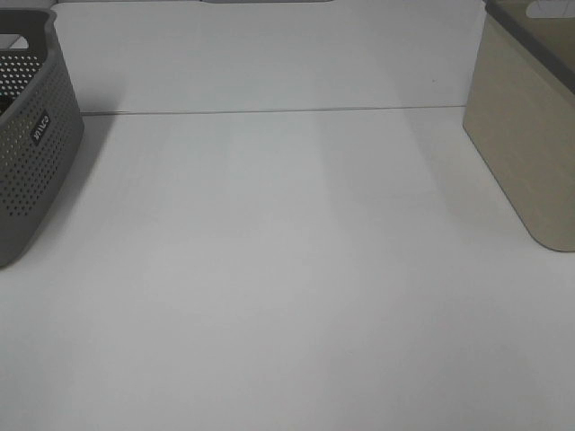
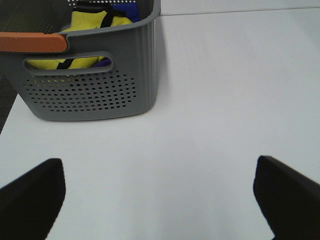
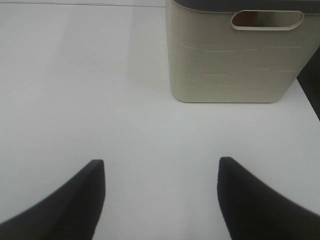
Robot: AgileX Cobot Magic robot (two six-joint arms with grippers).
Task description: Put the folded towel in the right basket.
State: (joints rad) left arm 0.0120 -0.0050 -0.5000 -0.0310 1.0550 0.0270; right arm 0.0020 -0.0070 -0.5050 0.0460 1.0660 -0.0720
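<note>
The right basket [image 1: 530,135] is beige with solid walls and a slot handle; it also shows in the right wrist view [image 3: 235,55], standing ahead of my right gripper [image 3: 161,164], which is open and empty over bare table. The left basket [image 1: 36,153] is grey and perforated. In the left wrist view it [image 2: 90,95] holds yellow cloth [image 2: 90,22] with black trim and some blue cloth [image 2: 131,11]; I cannot tell which is the folded towel. My left gripper [image 2: 159,165] is open and empty, a short way in front of the grey basket. Neither gripper shows in the exterior view.
An orange bar [image 2: 32,42] lies along the grey basket's rim. The white table [image 1: 287,269] stretches between the two baskets, with a seam line across its far part. The table's left edge shows beside the grey basket.
</note>
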